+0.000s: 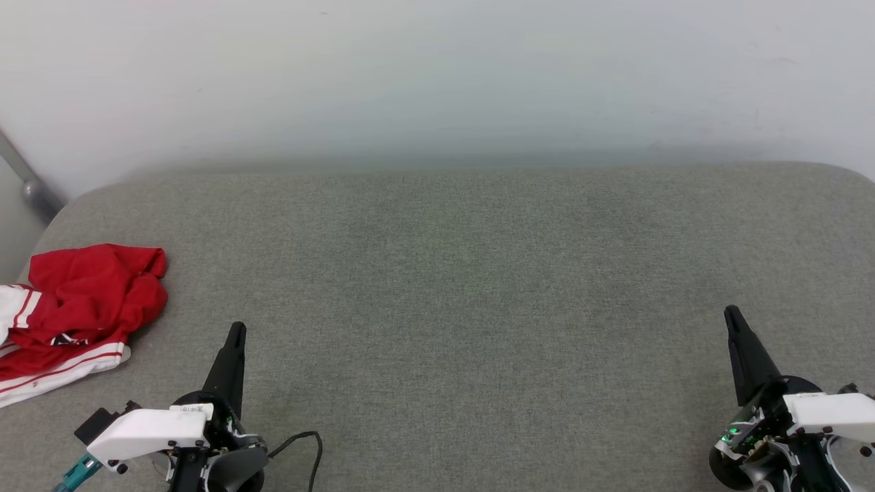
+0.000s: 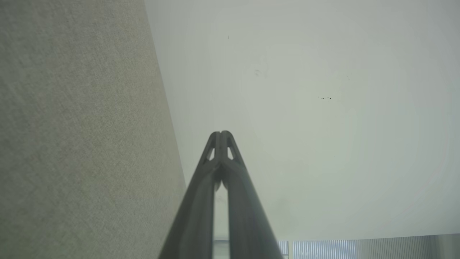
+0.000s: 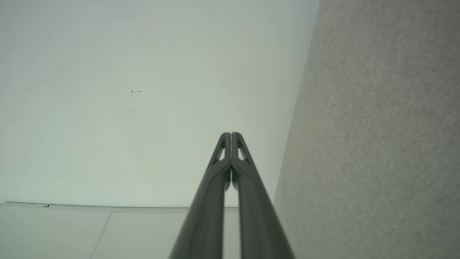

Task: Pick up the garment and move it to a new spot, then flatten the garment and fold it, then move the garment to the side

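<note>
Grey woven cloth covers the table (image 1: 465, 273), which runs back to a plain pale wall (image 1: 437, 82); from the head view, the garment (image 1: 89, 301) lies crumpled in a heap at the table's far left edge, red cloth bunched on top and a white sleeve with red stripes spilling toward the near side. The left tool (image 1: 236, 331) hovers just to the right of the heap, not touching it, its dark fingers pressed together into one point, and a thin black cable (image 1: 307, 444) loops out from its wrist. The right tool (image 1: 731, 316) sits well apart at the lower right, clenched the same way and holding nothing. A grey metal bar (image 1: 27, 181) slants down at the far left by the wall. From the left wrist view, the two fingers (image 2: 201, 201) meet at their tips with nothing between them, the grey cloth to their left and the wall beyond. From the right wrist view, that tool's fingers (image 3: 212, 201) are likewise closed tip to tip and empty, the grey cloth on their right and the pale wall on their left.
</note>
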